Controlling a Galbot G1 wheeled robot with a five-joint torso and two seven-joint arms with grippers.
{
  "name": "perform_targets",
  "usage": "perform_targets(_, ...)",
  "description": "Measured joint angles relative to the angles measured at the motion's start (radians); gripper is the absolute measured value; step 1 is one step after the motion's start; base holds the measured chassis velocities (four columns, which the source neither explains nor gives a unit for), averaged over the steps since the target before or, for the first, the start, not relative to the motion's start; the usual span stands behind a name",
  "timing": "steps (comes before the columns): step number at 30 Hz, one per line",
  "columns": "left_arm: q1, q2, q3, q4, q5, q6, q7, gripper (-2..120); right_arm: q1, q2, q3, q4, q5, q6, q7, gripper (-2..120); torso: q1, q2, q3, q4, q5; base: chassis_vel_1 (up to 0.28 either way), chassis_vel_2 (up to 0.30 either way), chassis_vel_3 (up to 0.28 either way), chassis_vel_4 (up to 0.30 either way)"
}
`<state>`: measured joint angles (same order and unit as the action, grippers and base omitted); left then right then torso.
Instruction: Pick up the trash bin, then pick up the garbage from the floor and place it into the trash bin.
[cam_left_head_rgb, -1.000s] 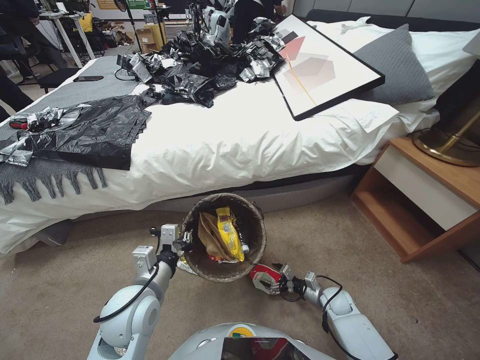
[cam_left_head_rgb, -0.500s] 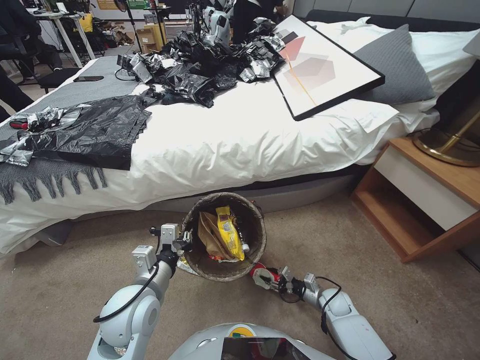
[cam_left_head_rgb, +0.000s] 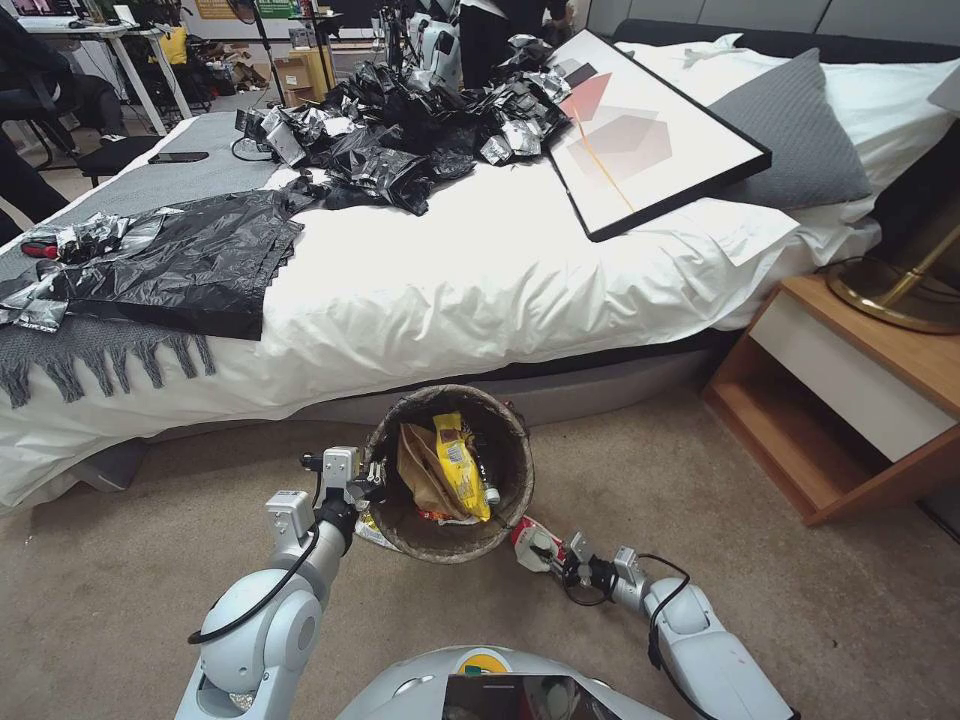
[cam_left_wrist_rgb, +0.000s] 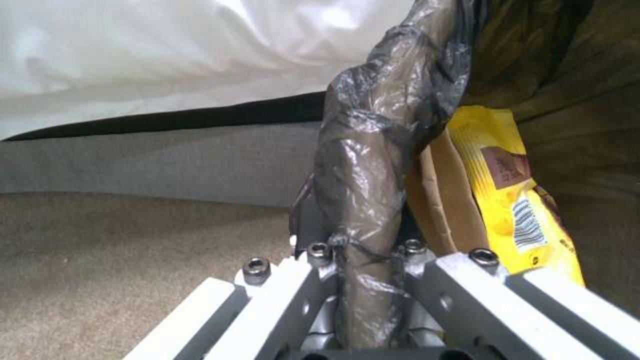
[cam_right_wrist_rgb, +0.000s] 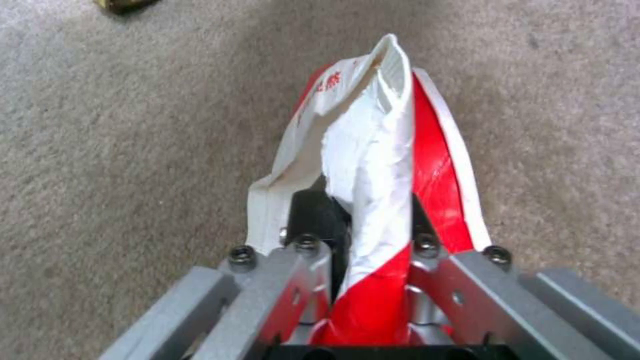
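Observation:
The trash bin (cam_left_head_rgb: 518, 440), round and lined with a dark bag, hangs just above the floor (cam_left_head_rgb: 620, 470) in front of the bed. My left gripper (cam_left_head_rgb: 366, 487) is shut on its bag-covered rim (cam_left_wrist_rgb: 363, 210). Inside lie a yellow snack wrapper (cam_left_head_rgb: 458, 468) (cam_left_wrist_rgb: 517, 200) and a brown paper bag (cam_left_head_rgb: 420, 470) (cam_left_wrist_rgb: 450, 200). Right of the bin, low over the carpet (cam_right_wrist_rgb: 133, 150), my right gripper (cam_left_head_rgb: 548, 552) is shut on a crumpled red-and-white carton (cam_left_head_rgb: 530, 535) (cam_right_wrist_rgb: 380, 150), a piece of the garbage. The carton sits close to the bin's outer wall.
A bed with white sheets (cam_left_head_rgb: 480, 290) runs behind the bin, strewn with black bags (cam_left_head_rgb: 200, 260) and a framed picture (cam_left_head_rgb: 640, 130). A wooden nightstand (cam_left_head_rgb: 850, 390) with a brass lamp base (cam_left_head_rgb: 890, 290) stands at the right. A shiny scrap (cam_left_head_rgb: 370, 530) shows under the bin's left side.
My right gripper has closed on the carton, which now shows less of its red face. The left arm and the bin are unchanged.

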<state>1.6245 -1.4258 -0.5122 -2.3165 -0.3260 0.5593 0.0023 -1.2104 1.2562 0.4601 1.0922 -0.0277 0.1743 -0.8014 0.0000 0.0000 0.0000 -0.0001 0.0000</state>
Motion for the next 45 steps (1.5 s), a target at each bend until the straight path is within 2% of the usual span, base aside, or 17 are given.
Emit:
perform_targets(7,-0.001,0.0,-0.002,0.0,-0.001,0.0,0.0,0,-0.003,0.0,0.005,0.005,0.0,0.003,0.01,3,0.0,0.0,0.0,0.0,0.0,0.0,0.0,0.0,0.0)
perform_targets(18,-0.004,0.0,-0.002,0.005,-0.002,0.0,0.001,0,-0.06,-0.003,0.028,0.118,0.073,0.039,0.145,2,0.0,0.0,0.0,-0.0001,-0.0001,0.0,0.0,0.0,0.0)
perform_targets(25,-0.01,0.001,0.003,0.014,-0.004,-0.001,0.002,0,-0.136,-0.004,0.068,0.342,0.185,0.044,0.27,2,0.0,0.0,0.0,0.0001,0.0001,0.0,0.0,0.0,0.0)
perform_targets(30,-0.01,0.004,0.003,0.014,-0.004,-0.002,0.002,0,-0.162,-0.011,0.083,0.464,0.225,0.044,0.293,2,0.0,0.0,0.0,0.0001,0.0,0.0,0.0,0.0,0.0)
perform_targets(33,-0.01,0.005,0.004,0.015,-0.005,-0.002,0.002,0,-0.185,-0.021,0.09,0.618,0.268,0.042,0.311,2,0.0,0.0,0.0,0.0001,0.0,0.0,0.0,0.0,0.0)
perform_targets(34,-0.01,0.005,0.004,0.015,-0.005,-0.002,0.002,0,-0.185,-0.021,0.09,0.618,0.268,0.042,0.311,2,0.0,0.0,0.0,0.0001,0.0,0.0,0.0,0.0,0.0)
perform_targets(38,-0.009,0.005,0.008,0.016,-0.004,-0.002,0.002,0,-0.208,-0.04,0.091,0.824,0.306,0.033,0.328,2,0.0,0.0,0.0,0.0001,0.0,0.0,0.0,0.0,0.0)
perform_targets(40,-0.009,0.005,0.008,0.016,-0.004,-0.002,0.002,0,-0.21,-0.042,0.09,0.844,0.308,0.031,0.33,2,0.0,0.0,0.0,0.0001,-0.0001,0.0,0.0,0.0,0.0)
perform_targets(41,-0.009,0.006,0.008,0.016,-0.004,-0.002,0.002,0,-0.214,-0.05,0.088,0.904,0.313,0.027,0.333,2,0.0,0.0,0.0,0.0001,-0.0001,0.0,0.0,0.0,0.0)
perform_targets(42,-0.009,0.006,0.008,0.016,-0.004,-0.002,0.002,0,-0.214,-0.05,0.088,0.904,0.313,0.027,0.333,2,0.0,0.0,0.0,0.0001,-0.0001,0.0,0.0,0.0,0.0)
perform_targets(43,-0.009,0.006,0.009,0.017,-0.004,-0.002,0.002,0,-0.219,-0.059,0.084,0.98,0.319,0.02,0.337,2,0.0,0.0,0.0,0.0002,-0.0001,0.0,0.0,0.0,0.0)
perform_targets(45,-0.009,0.006,0.009,0.017,-0.004,-0.002,0.002,0,-0.221,-0.062,0.082,1.01,0.322,0.017,0.338,2,0.0,0.0,0.0,0.0002,-0.0002,0.0,0.0,0.0,0.0)
